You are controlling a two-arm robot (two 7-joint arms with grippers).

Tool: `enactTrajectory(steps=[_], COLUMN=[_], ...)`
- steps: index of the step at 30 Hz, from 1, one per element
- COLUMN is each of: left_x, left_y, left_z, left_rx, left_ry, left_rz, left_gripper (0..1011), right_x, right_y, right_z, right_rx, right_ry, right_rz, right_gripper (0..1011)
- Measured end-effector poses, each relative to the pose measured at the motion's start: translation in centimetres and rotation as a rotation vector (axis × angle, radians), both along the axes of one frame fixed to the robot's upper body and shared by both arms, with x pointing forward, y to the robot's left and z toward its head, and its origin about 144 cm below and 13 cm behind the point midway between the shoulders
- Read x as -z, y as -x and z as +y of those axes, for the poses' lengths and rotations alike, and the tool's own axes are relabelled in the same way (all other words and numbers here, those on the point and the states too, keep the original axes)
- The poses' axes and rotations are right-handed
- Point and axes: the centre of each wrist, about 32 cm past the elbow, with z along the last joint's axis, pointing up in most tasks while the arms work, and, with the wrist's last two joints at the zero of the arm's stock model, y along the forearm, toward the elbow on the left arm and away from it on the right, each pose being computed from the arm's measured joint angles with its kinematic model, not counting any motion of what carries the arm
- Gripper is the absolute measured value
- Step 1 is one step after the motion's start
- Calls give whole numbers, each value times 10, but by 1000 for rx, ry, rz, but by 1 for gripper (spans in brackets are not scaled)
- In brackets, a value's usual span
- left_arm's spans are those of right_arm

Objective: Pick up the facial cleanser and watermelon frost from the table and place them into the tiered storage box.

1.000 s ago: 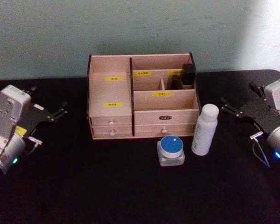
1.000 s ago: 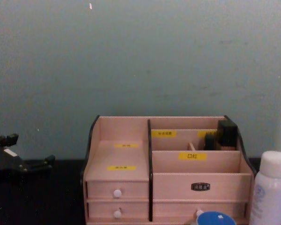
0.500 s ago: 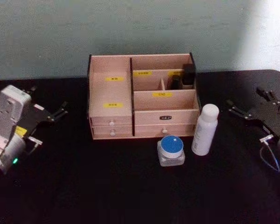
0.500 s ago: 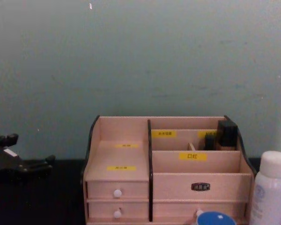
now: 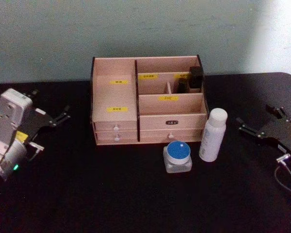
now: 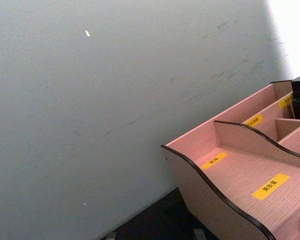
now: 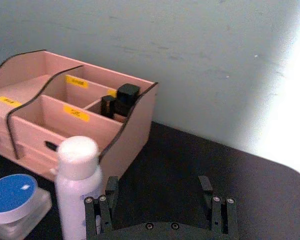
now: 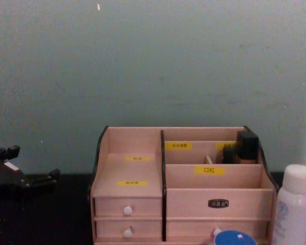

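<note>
a black table (image 5: 111,208) is seen spread in front of a pale grey-green wall (image 5: 136,29). toward the back of the table, at the middle, a wooden box (image 5: 114,99) is set upright, with stepped compartments, yellow labels (image 5: 168,98) and small drawers (image 5: 116,128) with white knobs; the drawers are shut and turned toward the robot. the left gripper (image 5: 51,104) is held over the table on the left, well apart from the box, with its two fingers spread wide and nothing caught between them. the right gripper (image 5: 253,113) is held on the right, well apart from the box and off to the right of the bottle, its fingers likewise parted wide and empty; in the right wrist view bare table is seen between them. a tall white bottle (image 5: 212,136) is stood upright on the table just in front of the box's right front corner; whether it touches the box cannot be told. a squat jar (image 5: 178,156) with a round blue lid is placed on the table just beside the bottle, on its left, in front of the right-hand drawers, with a narrow gap left between the two. both are outside the box. a few small dark containers (image 5: 194,78) are stood in the box's back right compartment.
</note>
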Motion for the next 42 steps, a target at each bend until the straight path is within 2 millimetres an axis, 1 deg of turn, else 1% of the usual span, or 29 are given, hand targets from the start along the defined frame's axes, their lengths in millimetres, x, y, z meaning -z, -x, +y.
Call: enactTrajectory(steps=[6,14,26,42], left_x=[0,0,0,0], left_y=[0,0,0,0], left_z=[0,0,0,0], left_rx=[0,0,0,0], left_ry=[0,0,0,0], left_rz=[0,0,0,0], left_gripper=[1002,1001,1001,1001], right_x=[2,9,23,30], right_y=[9,11,3,-11], right_z=[6,16,25,28], right_rx=[-34,-85,-135,-167], right_ry=[-29,-64,-104,-85], right_rz=[37,66,103,101], right_gripper=[1003,1003,1003,1002])
